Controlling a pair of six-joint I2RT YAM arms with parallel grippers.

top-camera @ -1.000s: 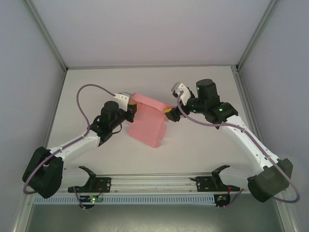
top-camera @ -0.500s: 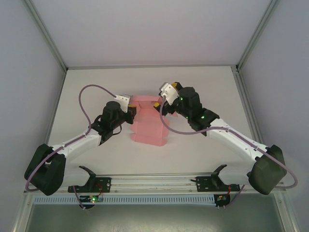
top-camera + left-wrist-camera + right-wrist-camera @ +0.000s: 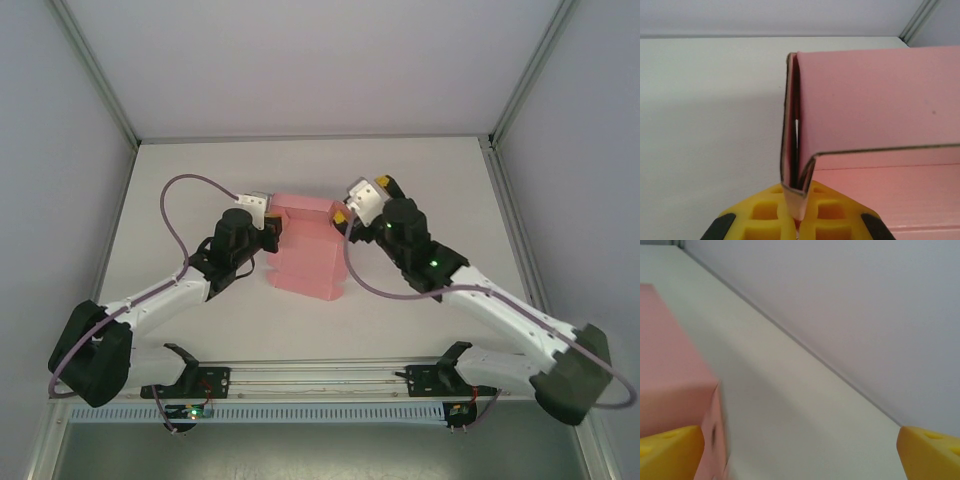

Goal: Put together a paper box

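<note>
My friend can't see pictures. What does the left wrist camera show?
The yellow left gripper pinches the upright folded edge of the pink paper box. The box's wide pink panel stretches to the right, with the white table behind.

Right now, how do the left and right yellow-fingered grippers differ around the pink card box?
The left gripper is shut, pinching a raised wall of the pink card box; the right gripper is open, holding nothing. The left gripper sits at the box's left side, the right gripper by its far right corner. Both have yellow fingers.
</note>
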